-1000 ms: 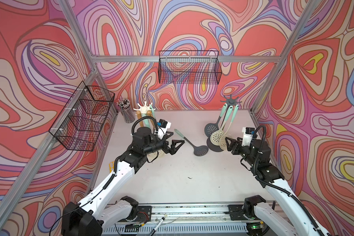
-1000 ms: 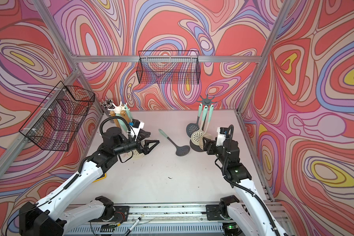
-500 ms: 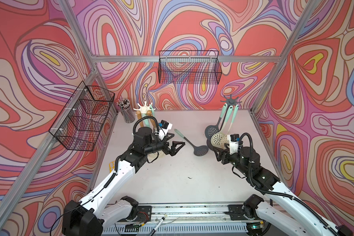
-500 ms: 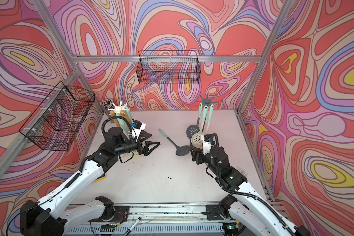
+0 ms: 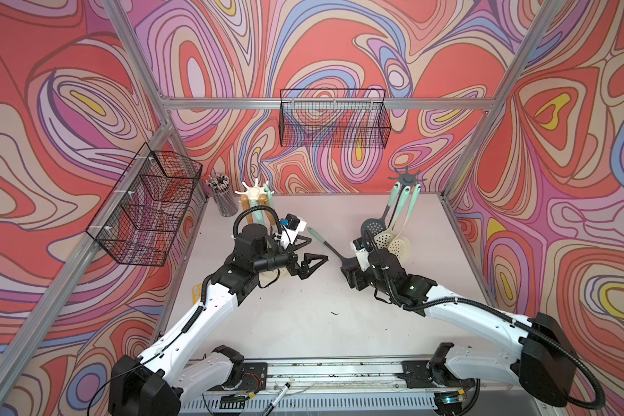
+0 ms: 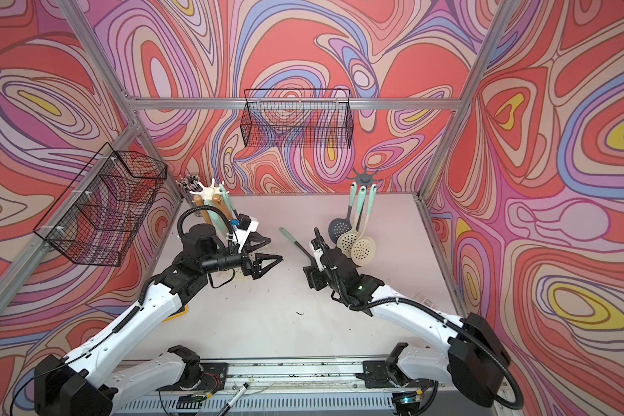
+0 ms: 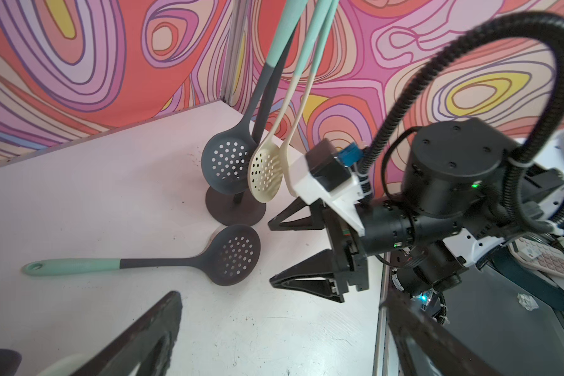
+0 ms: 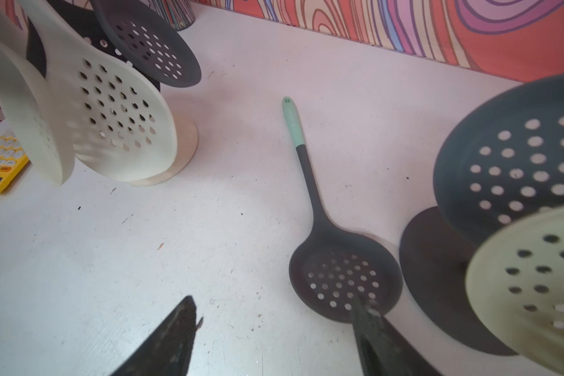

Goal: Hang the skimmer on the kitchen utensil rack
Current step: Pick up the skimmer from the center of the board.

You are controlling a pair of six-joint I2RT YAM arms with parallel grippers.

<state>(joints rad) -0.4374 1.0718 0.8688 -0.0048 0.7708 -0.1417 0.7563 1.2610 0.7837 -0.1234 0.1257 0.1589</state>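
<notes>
- The skimmer (image 8: 310,182) lies flat and unheld on the worktop (image 8: 144,260). Its perforated head is just beside the round foot of the dark rack (image 7: 222,211), and its teal handle points away toward the open middle.
- Lying that way, the hanging hole at the handle's tip is free. I judge that is the part that must reach a prong.
- My right pincer (image 7: 270,253) sits low at the head end, jaws wide and empty. In the right wrist view one finger overlaps the head's near rim, but I cannot tell whether it touches.
- Taking it near the head would leave the whole handle clear for hooking, which I take to be the reason for coming in from this end.
- My left pincer (image 5: 317,248) hangs above the worktop at full spread, holding nothing and aimed toward the handle. I read it as standing by, out of the way.
- The dark rack carries three hung skimmers (image 7: 264,172), but several prongs are still free, and the dangling heads crowd my right wrist.
- A cream rack (image 5: 254,191) by my left arm also holds utensils. I cannot tell which rack is meant, though the dark one is nearer.
</notes>
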